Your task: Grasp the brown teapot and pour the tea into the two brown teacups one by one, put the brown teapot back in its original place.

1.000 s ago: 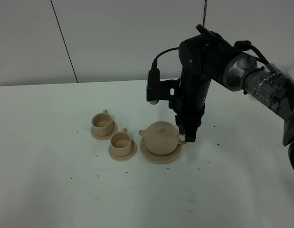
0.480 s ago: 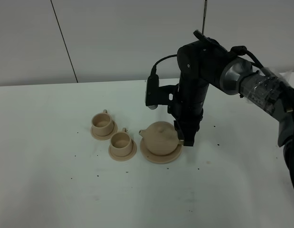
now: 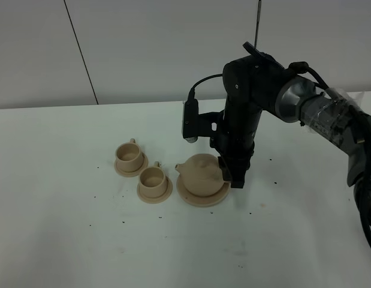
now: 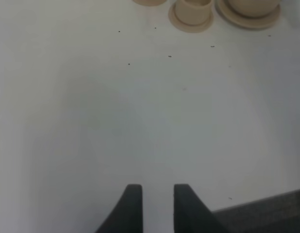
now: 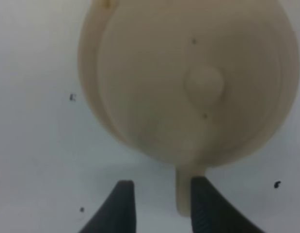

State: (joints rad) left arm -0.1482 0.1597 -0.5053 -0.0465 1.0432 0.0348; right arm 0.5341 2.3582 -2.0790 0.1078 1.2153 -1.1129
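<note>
Right hand (image 3: pixel 234 177) has edged closer to teapot (image 3: pixel 201 170), mid-frame; jaws wide with right finger over handle (image 5: pixel 187 193), unclosed, so no grasp yet.

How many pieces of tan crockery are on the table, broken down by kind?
teapot: 1
teacups: 2
cup saucers: 2
large saucer under the teapot: 1
Total: 6
</note>
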